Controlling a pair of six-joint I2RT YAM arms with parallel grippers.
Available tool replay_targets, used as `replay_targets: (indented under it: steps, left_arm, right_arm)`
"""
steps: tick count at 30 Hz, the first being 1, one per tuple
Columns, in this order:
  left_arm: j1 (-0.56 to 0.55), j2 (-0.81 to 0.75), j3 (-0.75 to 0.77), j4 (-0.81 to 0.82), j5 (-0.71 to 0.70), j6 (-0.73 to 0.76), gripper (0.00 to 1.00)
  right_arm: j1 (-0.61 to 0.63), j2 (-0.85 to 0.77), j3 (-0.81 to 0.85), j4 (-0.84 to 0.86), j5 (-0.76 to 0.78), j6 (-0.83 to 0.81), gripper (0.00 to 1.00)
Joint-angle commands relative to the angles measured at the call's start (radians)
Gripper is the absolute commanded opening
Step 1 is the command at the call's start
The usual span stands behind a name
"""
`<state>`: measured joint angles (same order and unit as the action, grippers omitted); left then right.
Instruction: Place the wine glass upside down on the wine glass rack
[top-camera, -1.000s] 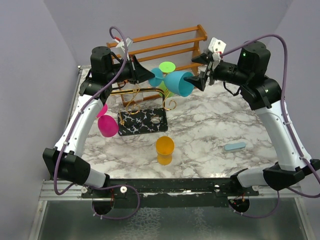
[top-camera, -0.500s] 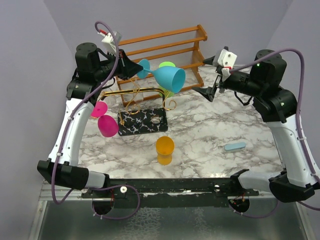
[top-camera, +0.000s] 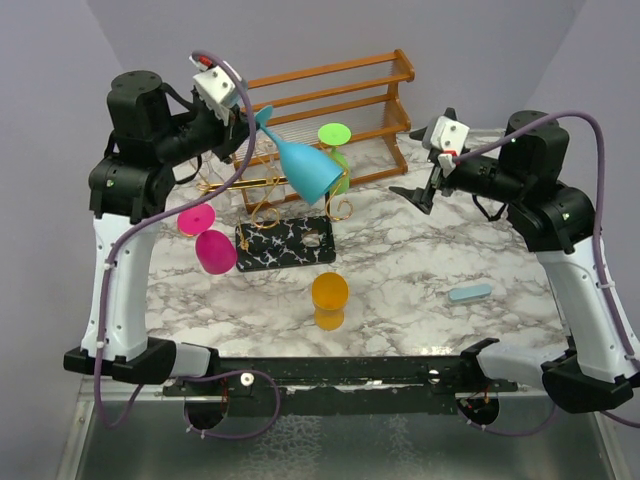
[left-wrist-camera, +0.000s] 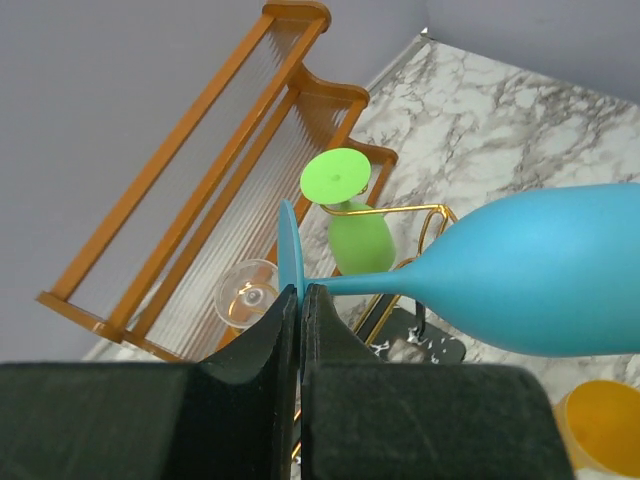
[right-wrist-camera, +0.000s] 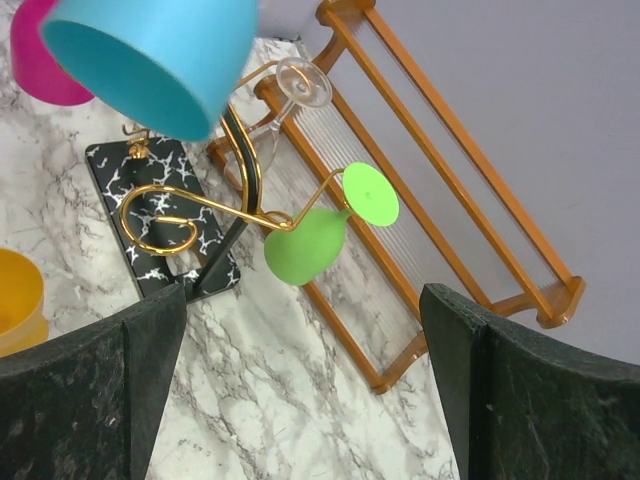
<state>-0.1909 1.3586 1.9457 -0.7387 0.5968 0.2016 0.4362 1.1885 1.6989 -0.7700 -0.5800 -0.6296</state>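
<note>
Our right gripper (top-camera: 410, 195) has released and backed off right, jaws wide; our left gripper (top-camera: 250, 122) alone clamps the blue wine glass (top-camera: 305, 170), tipping it bowl-down above the wine glass rack (top-camera: 285, 243).

The left arm (top-camera: 113, 285) and right arm (top-camera: 588, 292) pair white links with black joints, trailing purple cables.

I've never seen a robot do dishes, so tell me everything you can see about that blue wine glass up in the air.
The blue wine glass looks like opaque turquoise plastic: round flat foot, thin stem, deep bowl. It hangs in the air, tilted with the foot up and the open mouth slanting down, above the gold wire rack. Only the left claw touches it, pinching its foot.
</note>
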Motion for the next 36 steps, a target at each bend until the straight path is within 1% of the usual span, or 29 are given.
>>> replay_targets:
  steps: [1, 4, 11, 13, 17, 19, 22, 24, 36]
  left_arm:
    - [0.002, -0.029, 0.087, -0.217, 0.07, 0.281, 0.0]
    - [0.001, -0.031, 0.105, -0.327, 0.095, 0.404, 0.0]
    - [-0.005, -0.037, 0.087, -0.462, 0.103, 0.577, 0.0]
    - [-0.017, -0.038, 0.065, -0.473, 0.112, 0.597, 0.0]
    - [-0.074, -0.026, 0.031, -0.473, 0.11, 0.592, 0.0]
    - [-0.123, -0.016, 0.019, -0.473, 0.059, 0.58, 0.0]
    - [-0.222, 0.004, 0.01, -0.471, -0.077, 0.563, 0.0]
    - [-0.265, 0.016, 0.002, -0.466, -0.143, 0.562, 0.0]
    - [-0.369, 0.063, 0.024, -0.469, -0.28, 0.621, 0.0]
  right_arm:
    - [-0.009, 0.0, -0.002, -0.02, 0.009, -0.013, 1.0]
    - [-0.013, -0.001, -0.005, -0.02, 0.007, -0.013, 0.99]
    - [-0.02, 0.0, -0.011, -0.018, 0.0, -0.013, 0.99]
    - [-0.023, 0.002, -0.013, -0.017, -0.003, -0.013, 0.99]
    - [-0.028, 0.009, -0.019, -0.012, -0.012, -0.01, 0.99]
    - [-0.033, 0.01, -0.019, -0.012, -0.018, -0.008, 0.99]
    - [-0.039, 0.011, -0.021, -0.01, -0.019, -0.007, 0.99]
    - [-0.042, 0.011, -0.023, -0.011, -0.021, -0.005, 1.0]
    - [-0.045, -0.001, -0.051, -0.004, -0.023, -0.009, 0.99]
